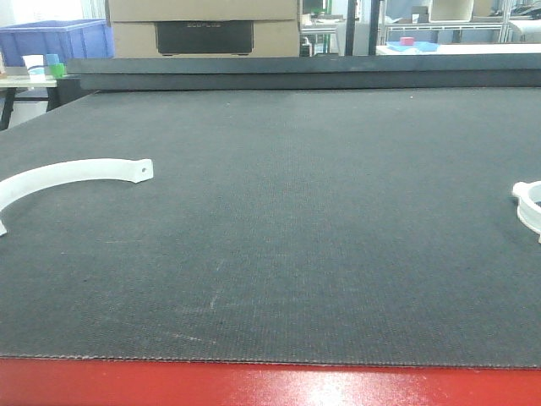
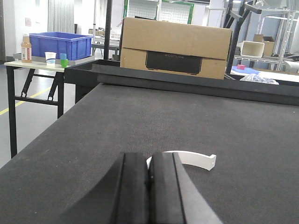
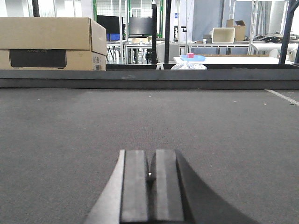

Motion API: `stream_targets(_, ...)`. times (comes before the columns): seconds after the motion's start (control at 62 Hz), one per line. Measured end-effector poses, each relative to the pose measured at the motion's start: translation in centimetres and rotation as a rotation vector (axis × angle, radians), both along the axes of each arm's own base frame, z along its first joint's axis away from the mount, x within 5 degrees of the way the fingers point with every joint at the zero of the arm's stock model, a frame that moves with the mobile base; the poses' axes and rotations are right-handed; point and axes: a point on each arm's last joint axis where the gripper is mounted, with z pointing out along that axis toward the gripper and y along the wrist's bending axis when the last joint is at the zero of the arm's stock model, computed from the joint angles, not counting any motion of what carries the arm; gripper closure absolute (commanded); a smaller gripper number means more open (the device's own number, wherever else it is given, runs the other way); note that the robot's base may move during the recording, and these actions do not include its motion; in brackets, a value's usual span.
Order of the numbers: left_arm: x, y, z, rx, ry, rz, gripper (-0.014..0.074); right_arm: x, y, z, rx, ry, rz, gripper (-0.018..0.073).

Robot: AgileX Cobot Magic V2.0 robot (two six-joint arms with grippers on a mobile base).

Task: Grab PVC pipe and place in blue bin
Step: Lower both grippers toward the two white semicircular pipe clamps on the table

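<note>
The PVC pipe (image 1: 530, 205), a small whitish curved piece, lies on the dark mat at the right edge of the front view, partly cut off by the frame. The blue bin (image 1: 55, 38) stands on a side table beyond the mat's far left corner; it also shows in the left wrist view as the blue bin (image 2: 60, 45). My left gripper (image 2: 148, 156) is shut with nothing between its fingers, low over the mat. My right gripper (image 3: 152, 154) is shut and empty too, over bare mat. Neither gripper appears in the front view.
A long thin white arc strip (image 1: 72, 176) with a hole at its end lies at the mat's left; in the left wrist view this strip (image 2: 196, 159) is just beyond my fingers. A cardboard box (image 2: 175, 46) stands behind the mat's raised far edge (image 1: 296, 72).
</note>
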Motion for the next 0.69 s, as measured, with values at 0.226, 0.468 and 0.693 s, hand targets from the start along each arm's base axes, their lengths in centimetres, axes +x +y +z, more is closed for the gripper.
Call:
stream_targets(0.226,0.0,0.0,0.0,0.0,0.0,0.0,0.0707,0.0,0.0,0.0,0.0,0.0,0.0,0.0727)
stream_targets(0.468,0.0,0.0,0.0,0.0,0.0,0.0,0.0707,0.0,0.0,0.0,0.0,0.0,0.0,0.0727)
stream_targets(0.693,0.0,0.0,0.0,0.0,0.0,0.0,0.0707,0.0,0.0,0.0,0.0,0.0,0.0,0.0727)
